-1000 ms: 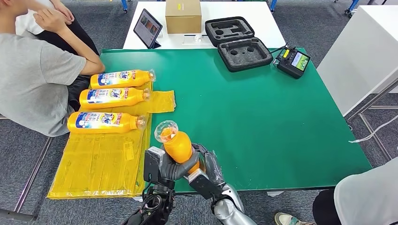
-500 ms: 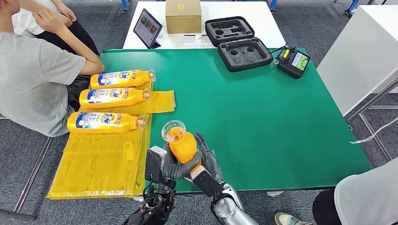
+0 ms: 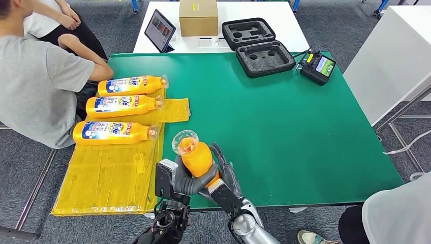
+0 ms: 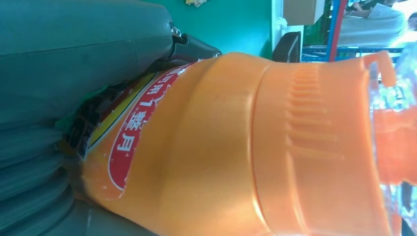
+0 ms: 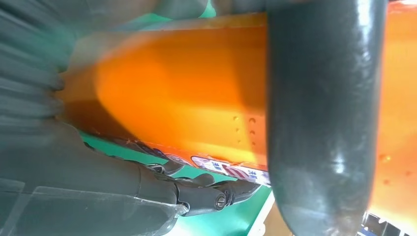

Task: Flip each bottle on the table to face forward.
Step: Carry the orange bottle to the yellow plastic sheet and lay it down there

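Observation:
An orange bottle (image 3: 196,157) with a clear cap stands tilted above the table's front edge, cap pointing away from me. My left hand (image 3: 179,182) grips its lower body from the left, and my right hand (image 3: 222,179) holds it from the right. Close up, the left hand (image 4: 74,59) wraps the bottle (image 4: 221,147) beside its red label. A finger of the right hand (image 5: 319,123) lies across the bottle (image 5: 172,93). Three more orange bottles (image 3: 131,85) (image 3: 122,105) (image 3: 114,132) lie label-up on a yellow sheet (image 3: 101,178), caps to the right.
A person in grey (image 3: 35,86) sits at the table's left side, and another person's sleeve (image 3: 401,213) is at the lower right. At the back stand a tablet (image 3: 160,30), a cardboard box (image 3: 198,18), an open foam case (image 3: 256,46) and a controller (image 3: 317,66).
The held bottle has shifted a little to the right and tipped slightly in both hands. The person on the left has drawn their arms in. The lying bottles have not moved.

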{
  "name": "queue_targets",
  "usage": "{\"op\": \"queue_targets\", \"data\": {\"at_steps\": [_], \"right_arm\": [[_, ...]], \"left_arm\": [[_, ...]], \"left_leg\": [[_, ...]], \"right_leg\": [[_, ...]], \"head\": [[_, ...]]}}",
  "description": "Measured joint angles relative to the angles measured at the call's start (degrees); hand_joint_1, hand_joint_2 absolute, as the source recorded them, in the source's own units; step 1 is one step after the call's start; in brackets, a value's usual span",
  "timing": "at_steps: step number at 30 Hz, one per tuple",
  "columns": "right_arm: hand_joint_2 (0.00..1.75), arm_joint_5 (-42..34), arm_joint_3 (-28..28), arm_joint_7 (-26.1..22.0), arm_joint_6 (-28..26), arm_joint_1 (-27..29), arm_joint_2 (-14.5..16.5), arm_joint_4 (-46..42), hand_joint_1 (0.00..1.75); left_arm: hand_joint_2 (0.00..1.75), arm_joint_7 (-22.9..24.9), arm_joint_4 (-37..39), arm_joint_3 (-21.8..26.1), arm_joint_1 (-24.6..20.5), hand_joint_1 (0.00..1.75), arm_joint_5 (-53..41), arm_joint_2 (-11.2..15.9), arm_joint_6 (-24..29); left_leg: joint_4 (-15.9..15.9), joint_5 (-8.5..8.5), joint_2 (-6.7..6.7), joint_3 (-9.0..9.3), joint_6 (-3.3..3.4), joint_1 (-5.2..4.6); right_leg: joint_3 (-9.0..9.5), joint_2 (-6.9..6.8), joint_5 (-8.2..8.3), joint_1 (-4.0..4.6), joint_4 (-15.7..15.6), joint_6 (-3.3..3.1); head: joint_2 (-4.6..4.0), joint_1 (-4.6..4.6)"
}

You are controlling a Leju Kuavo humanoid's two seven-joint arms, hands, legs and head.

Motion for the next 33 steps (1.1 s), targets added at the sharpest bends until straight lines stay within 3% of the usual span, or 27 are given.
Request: {"op": "queue_targets", "data": {"at_steps": [7, 18, 27, 29, 33], "right_arm": [[1.75, 0.48, 1.13, -0.02, 0.41, 1.41, 0.23, -1.90, 0.00], [1.75, 0.69, 1.93, -0.02, 0.51, 4.19, -0.02, -5.40, 0.00], [1.75, 0.56, 1.92, -0.02, 0.90, 5.28, -0.28, -5.95, 0.00], [1.75, 0.39, 1.92, -0.02, 0.90, 5.34, -0.28, -6.02, 0.00], [1.75, -0.01, 1.92, -0.02, 0.90, 5.58, -0.28, -6.05, 0.00]], "left_arm": [[1.75, 0.03, -5.68, 0.71, 1.38, 1.75, -7.53, 1.16, 5.53], [1.75, 0.02, -16.56, 9.41, 3.53, 1.75, -16.90, 4.72, 12.63], [1.75, 0.02, -20.21, 12.35, 5.68, 1.75, -18.96, 6.29, 14.18], [1.75, 0.02, -20.87, 12.85, 6.22, 1.75, -23.49, 6.46, 15.44], [1.75, 0.01, -22.09, 16.97, 7.57, 1.75, -42.70, 6.04, 16.47]], "left_leg": [[0.00, 0.00, 0.00, -0.04, 0.00, 0.00], [-0.02, 0.04, -0.03, -0.06, -0.05, 0.01], [-0.02, 0.04, -0.04, -0.07, -0.05, 0.01], [-0.02, 0.04, -0.04, -0.08, -0.05, 0.01], [-0.02, 0.04, -0.03, -0.07, -0.06, 0.01]], "right_leg": [[-0.02, -0.02, 0.00, 0.02, 0.01, 0.00], [-0.04, -0.03, 0.00, 0.03, 0.02, -0.01], [-0.05, -0.04, 0.00, 0.00, 0.02, -0.01], [-0.05, -0.03, 0.00, 0.01, 0.02, -0.01], [-0.05, -0.03, 0.00, 0.01, 0.02, -0.01]], "head": [[0.00, -0.01], [0.00, 0.00], [0.00, 0.01], [0.00, 0.01], [0.00, 0.01]]}}
